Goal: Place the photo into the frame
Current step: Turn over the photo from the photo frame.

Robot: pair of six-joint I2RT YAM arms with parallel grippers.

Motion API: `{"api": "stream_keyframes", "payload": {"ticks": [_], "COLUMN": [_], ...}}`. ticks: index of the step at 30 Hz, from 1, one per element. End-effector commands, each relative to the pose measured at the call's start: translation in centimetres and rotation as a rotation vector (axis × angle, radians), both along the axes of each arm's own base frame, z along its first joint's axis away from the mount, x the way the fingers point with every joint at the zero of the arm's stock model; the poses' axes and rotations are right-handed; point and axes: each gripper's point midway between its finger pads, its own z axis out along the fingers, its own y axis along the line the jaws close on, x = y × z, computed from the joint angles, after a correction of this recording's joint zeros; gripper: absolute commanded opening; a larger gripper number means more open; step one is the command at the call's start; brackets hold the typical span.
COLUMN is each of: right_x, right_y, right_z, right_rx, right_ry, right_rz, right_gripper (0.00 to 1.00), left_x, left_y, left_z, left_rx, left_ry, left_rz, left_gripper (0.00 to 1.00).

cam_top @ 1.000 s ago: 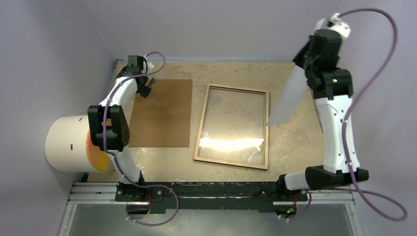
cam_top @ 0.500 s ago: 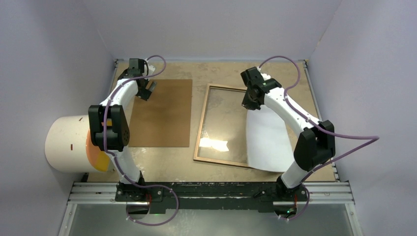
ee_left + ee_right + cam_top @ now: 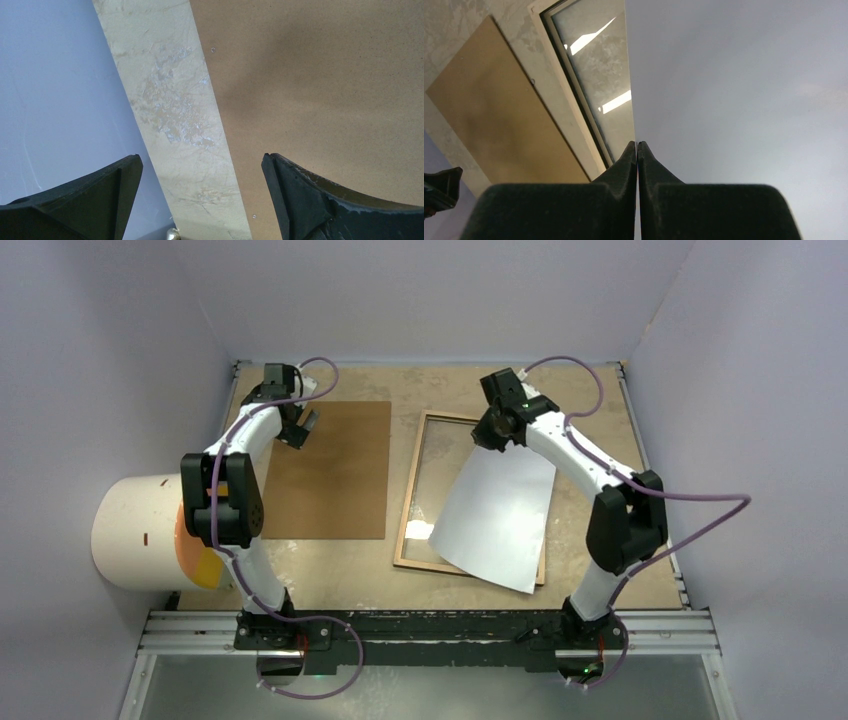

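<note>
The photo (image 3: pixel 497 510) shows its white back and hangs slanted over the frame (image 3: pixel 412 502), covering most of the pane; its near corner reaches past the frame's front right edge. My right gripper (image 3: pixel 489 433) is shut on the photo's far edge, above the frame's far side. In the right wrist view the white sheet (image 3: pixel 744 90) fills the right half, pinched between the closed fingers (image 3: pixel 637 146), with the frame's pane (image 3: pixel 594 65) to the left. My left gripper (image 3: pixel 301 426) stands open over the far left corner of the brown backing board (image 3: pixel 330 470), holding nothing; its fingers (image 3: pixel 295 195) straddle the board's edge.
A white cylinder (image 3: pixel 135 530) with an orange face stands off the table's left edge beside the left arm. The backing board (image 3: pixel 325 90) lies flat left of the frame. Lilac walls enclose the table on three sides; a metal rail (image 3: pixel 430 630) runs along the front.
My right arm swung down from high at the right and carried the photo left over the frame, where it now hangs slanted across the pane. The left arm barely moved.
</note>
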Motion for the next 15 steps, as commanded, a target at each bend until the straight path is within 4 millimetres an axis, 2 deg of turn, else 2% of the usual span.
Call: {"api": "stream_keyframes", "payload": {"ticks": [1,8,15], "right_x": [2.7,3.1,3.1], "right_y": [1.8,3.3,3.8], "right_z": [2.2,0.8,0.0], "right_rx": [-0.047,-0.086,-0.101], "right_ry": [-0.108,-0.102,-0.091], "right_rz": [0.084,0.169,0.189], "right_gripper": [0.0,0.0,0.0], "left_x": [0.5,0.7,0.8], "left_y": [0.5,0.5,0.6], "left_z": [1.9,1.4,1.1], "left_rx": [0.023,0.025,0.025], "left_ry": [-0.061,-0.054,-0.047], "left_rz": [0.004,0.005,0.007], "left_gripper": [1.0,1.0,1.0]}}
